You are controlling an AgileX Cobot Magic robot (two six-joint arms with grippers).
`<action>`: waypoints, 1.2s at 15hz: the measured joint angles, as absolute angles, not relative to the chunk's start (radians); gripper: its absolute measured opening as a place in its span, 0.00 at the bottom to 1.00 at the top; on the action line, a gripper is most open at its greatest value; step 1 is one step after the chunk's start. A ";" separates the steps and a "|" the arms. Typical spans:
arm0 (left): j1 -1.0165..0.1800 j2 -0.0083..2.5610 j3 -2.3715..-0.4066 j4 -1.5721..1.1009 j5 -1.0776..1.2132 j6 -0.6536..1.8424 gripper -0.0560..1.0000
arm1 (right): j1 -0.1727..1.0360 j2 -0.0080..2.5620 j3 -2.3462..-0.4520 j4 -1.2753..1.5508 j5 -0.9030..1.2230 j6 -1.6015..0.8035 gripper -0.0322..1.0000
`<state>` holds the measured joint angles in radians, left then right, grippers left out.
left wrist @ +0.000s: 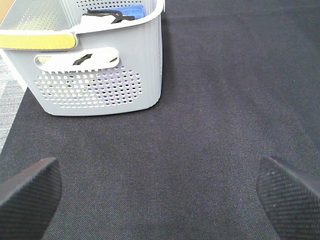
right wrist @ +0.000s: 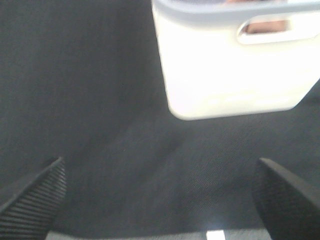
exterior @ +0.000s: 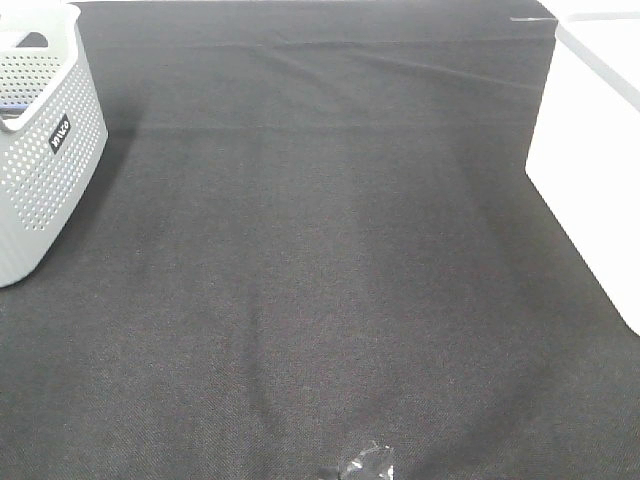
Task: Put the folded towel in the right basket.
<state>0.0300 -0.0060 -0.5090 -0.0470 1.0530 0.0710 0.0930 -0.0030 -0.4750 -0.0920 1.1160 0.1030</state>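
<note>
- No folded towel shows on the table (exterior: 320, 250); I judge the task either finished or not begun, and cannot tell which.
- Both my left gripper (left wrist: 160, 192) and right gripper (right wrist: 160, 192) hang wide and empty.
- The right basket (right wrist: 235, 60) stands just ahead of my right gripper; its inside is hidden.

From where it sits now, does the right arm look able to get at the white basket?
Probably yes. The right claw is open, holds nothing, and faces the white basket across bare black cloth; nothing lies between them. No towel is visible out on the table.
</note>
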 joint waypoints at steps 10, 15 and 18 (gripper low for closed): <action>0.030 -0.006 -0.509 -0.047 1.053 0.071 0.99 | 0.061 -0.003 -0.460 0.032 1.115 0.016 0.97; 0.030 -0.006 -0.509 -0.047 1.053 0.071 0.99 | 0.023 -0.003 -0.460 0.051 1.115 0.016 0.97; 0.030 -0.006 -0.509 -0.047 1.053 0.071 0.99 | 0.023 -0.003 -0.460 0.052 1.115 0.016 0.97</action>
<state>0.0300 -0.0060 -0.5090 -0.0470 1.0530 0.0710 0.0230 -0.0030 -0.4600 0.0520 1.1150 0.0160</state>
